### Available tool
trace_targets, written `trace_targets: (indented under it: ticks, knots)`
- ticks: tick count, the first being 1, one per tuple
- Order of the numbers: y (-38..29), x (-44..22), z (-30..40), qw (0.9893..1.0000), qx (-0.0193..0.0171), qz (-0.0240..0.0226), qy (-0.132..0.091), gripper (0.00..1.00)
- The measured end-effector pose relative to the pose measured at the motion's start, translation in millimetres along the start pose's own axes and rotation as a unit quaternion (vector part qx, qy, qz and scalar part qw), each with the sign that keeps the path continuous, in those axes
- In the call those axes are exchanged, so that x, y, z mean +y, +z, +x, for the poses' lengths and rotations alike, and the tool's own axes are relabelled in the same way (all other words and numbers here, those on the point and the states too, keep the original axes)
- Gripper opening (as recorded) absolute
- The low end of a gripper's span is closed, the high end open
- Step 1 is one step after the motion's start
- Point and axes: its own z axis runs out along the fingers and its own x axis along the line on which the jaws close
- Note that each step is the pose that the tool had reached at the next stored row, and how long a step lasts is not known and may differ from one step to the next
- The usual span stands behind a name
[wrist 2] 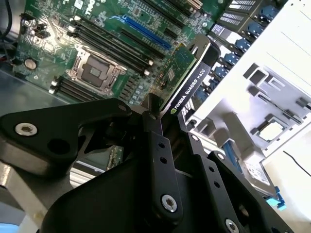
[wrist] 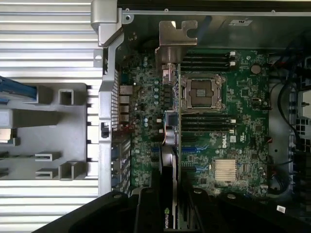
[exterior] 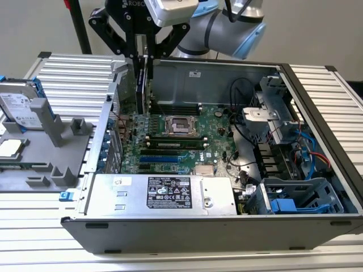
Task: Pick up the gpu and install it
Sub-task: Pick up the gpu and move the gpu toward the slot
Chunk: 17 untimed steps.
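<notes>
Our fingers are closed on the gpu, clamping one end of it between them. The pick-up is done, and we judge the install step to be in hand. The card reaches out past the fingertips, edge-on, with its silver bracket at the end farthest from them. Just beyond lies the motherboard. We cannot tell whether the card touches it, though it looks held clear. The CPU socket sits close beside the card, and the blue slot lies a little further off, apart from the card's edge. Around all this stands the open case on the ribbed bench, with a hard drive well away from the fingers at the exterior view's left. In our judgement, seating calls for the card's contact edge parallel with and directly over the slot, the bracket toward the case's perforated wall, and a straight, even press. As held, the card seems to lie across the slot's line.
</notes>
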Motion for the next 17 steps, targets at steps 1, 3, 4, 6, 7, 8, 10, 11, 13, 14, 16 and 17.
trace_targets:
  ticks: [1,3,4,6,7,8,10,11,13,14,16,17]
  knots:
    - [0.0,0.0,-1.3,1.0,0.0,0.0,0.0,0.0]
    - [0.1,0.1,-4.3,1.0,0.0,0.0,0.0,0.0]
    - [0.1,0.1,-5.7,1.0,0.0,0.0,0.0,0.0]
    - [0.1,0.1,-8.6,1.0,0.0,0.0,0.0,0.0]
    - [0.1,0.1,-10.1,1.0,0.0,0.0,0.0,0.0]
    - [0.2,0.2,-11.6,1.0,0.0,0.0,0.0,0.0]
    - [0.2,0.2,-14.7,1.0,0.0,0.0,0.0,0.0]
    - [0.2,0.2,-16.3,1.0,0.0,0.0,0.0,0.0]
    - [0.3,0.3,-19.1,1.0,0.0,0.0,0.0,0.0]
    - [0.3,0.3,-20.6,1.0,0.0,0.0,0.0,0.0]
    - [0.3,0.3,-23.5,1.0,0.0,0.0,0.0,0.0]
    - [0.4,0.4,-24.9,1.0,0.0,0.0,0.0,0.0]
